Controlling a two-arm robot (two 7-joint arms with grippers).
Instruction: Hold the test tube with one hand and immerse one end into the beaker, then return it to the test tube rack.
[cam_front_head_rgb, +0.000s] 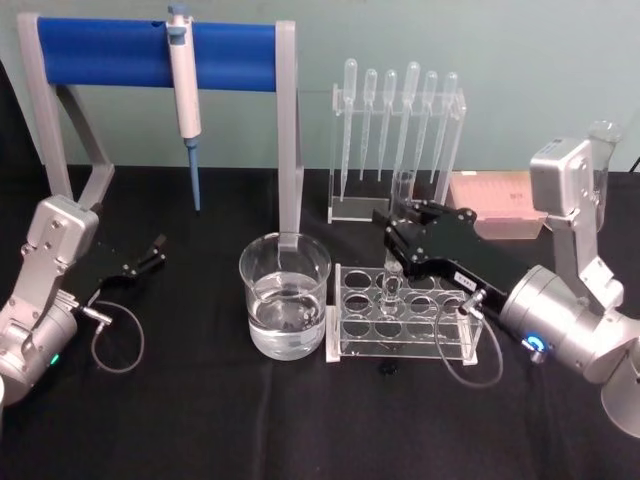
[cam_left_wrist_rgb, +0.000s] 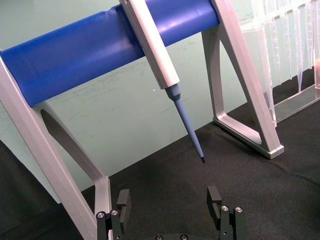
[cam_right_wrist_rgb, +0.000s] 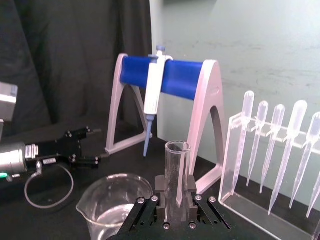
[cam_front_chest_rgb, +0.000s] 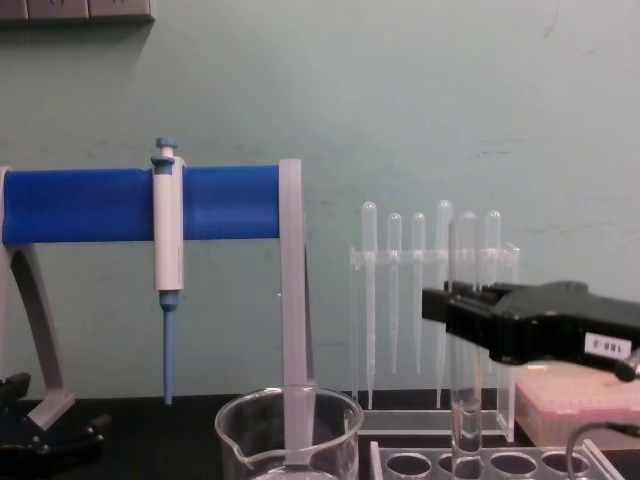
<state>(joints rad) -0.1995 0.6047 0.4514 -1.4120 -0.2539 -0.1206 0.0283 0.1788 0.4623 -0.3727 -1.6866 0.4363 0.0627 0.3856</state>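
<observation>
On the counter (cam_front_head_rgb: 200, 420) the beaker (cam_front_head_rgb: 284, 296) stands just left of the tube rack (cam_front_head_rgb: 405, 312). The test tube (cam_front_chest_rgb: 463, 340) is held upright over the rack. Behind the rack is the pipette stand (cam_front_head_rgb: 395, 140), with a box (cam_front_head_rgb: 497, 204) to its right. Behind the beaker is the pipettor stand (cam_front_head_rgb: 160, 60), the pipettor (cam_front_head_rgb: 185, 90) hanging on it

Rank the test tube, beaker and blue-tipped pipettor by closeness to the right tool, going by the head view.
From the right tool:
1. Test tube, gripped in it, over the rack.
2. Beaker, just to its left.
3. Pipettor, hanging far left at the back.
</observation>
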